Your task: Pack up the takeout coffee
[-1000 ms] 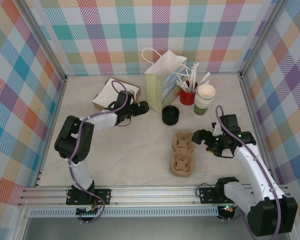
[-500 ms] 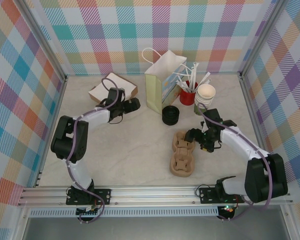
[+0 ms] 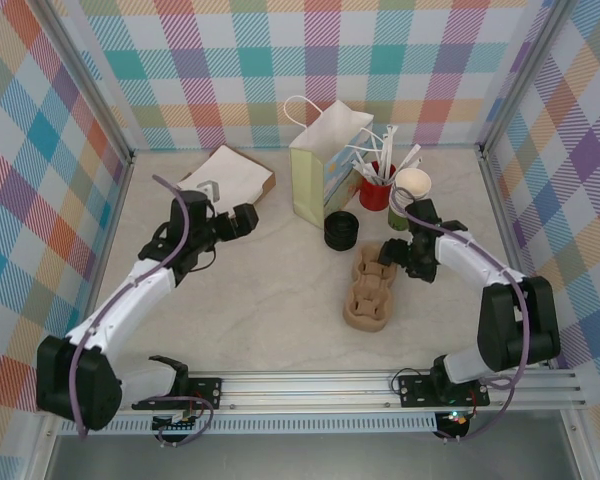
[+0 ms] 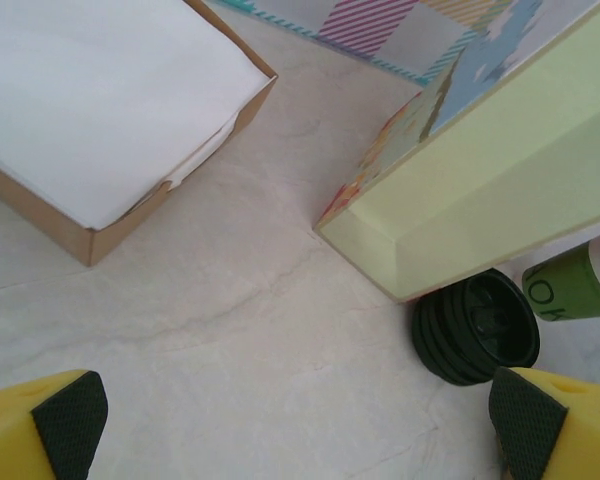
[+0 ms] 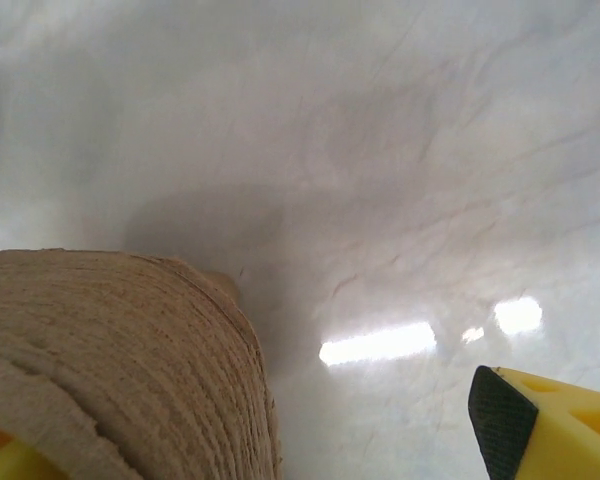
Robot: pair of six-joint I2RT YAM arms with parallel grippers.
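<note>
The takeout coffee cup (image 3: 412, 184), olive-green with a cream inside, stands at the back right beside the red cup of straws (image 3: 376, 192); its green side (image 4: 572, 286) peeks in at the right edge of the left wrist view. My right gripper (image 3: 392, 256) is open at the far end of the brown pulp carrier (image 3: 368, 292). In the right wrist view the carrier's rim (image 5: 130, 350) lies between the spread jaws of the right gripper (image 5: 250, 437), close to the left finger. My left gripper (image 3: 242, 220) is open over bare table, with its fingertips (image 4: 72, 418) wide apart.
A pale green paper bag (image 3: 328, 165) stands at the back centre, with a stack of black lids (image 3: 341, 230) at its foot. A brown box of white napkins (image 3: 230, 177) lies at the back left. Bare marble lies between the arms.
The left arm has drawn back leftward from the bag and its jaws have spread. The right gripper has moved to the carrier's far end, and the carrier has shifted a little away and tilted.
</note>
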